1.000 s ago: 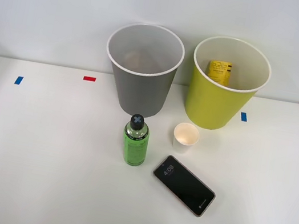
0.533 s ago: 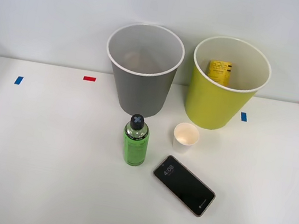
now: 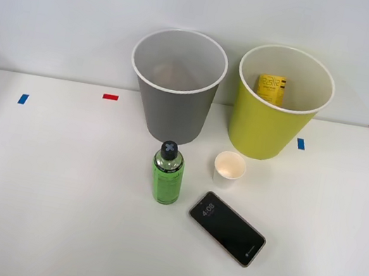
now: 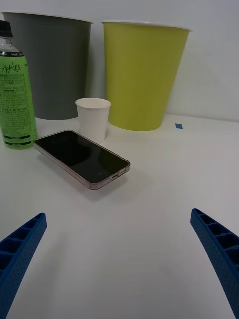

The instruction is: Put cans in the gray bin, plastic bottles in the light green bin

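Observation:
A clear plastic bottle (image 3: 166, 178) (image 4: 15, 94) with a bright green label and a black cap stands upright on the white table, just in front of the gray bin (image 3: 173, 111) (image 4: 55, 65). The light green bin (image 3: 257, 129) (image 4: 142, 75) stands to the right of the gray one. A yellow label (image 3: 271, 87) shows on its inner wall. The cans are out of view. My right gripper (image 4: 119, 264) is open, low over the table, with nothing between its blue fingers. It faces the phone and the bins from some way back.
A white paper cup (image 3: 228, 169) (image 4: 93, 117) stands between the bottle and the light green bin. A dark phone (image 3: 227, 228) (image 4: 82, 157) lies flat in front of the cup. Small red and blue tape marks (image 3: 110, 96) dot the table (image 3: 40, 184).

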You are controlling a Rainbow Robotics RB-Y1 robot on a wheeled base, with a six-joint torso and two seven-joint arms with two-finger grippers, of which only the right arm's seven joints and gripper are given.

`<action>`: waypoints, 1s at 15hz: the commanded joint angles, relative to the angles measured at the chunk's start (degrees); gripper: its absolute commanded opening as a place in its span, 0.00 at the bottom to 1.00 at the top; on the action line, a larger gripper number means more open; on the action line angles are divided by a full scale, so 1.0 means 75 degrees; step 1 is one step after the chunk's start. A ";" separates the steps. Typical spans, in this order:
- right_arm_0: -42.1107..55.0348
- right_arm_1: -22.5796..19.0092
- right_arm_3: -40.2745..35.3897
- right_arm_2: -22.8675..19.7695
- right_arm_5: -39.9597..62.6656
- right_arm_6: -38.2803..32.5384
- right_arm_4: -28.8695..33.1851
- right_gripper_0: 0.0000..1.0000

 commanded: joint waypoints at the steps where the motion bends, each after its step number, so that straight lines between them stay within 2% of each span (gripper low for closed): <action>1: 0.0000 0.0000 0.0000 0.0000 0.0001 0.0000 0.0000 1.00; 15: 0.0000 0.0000 0.0000 0.0000 0.0001 0.0000 0.0000 1.00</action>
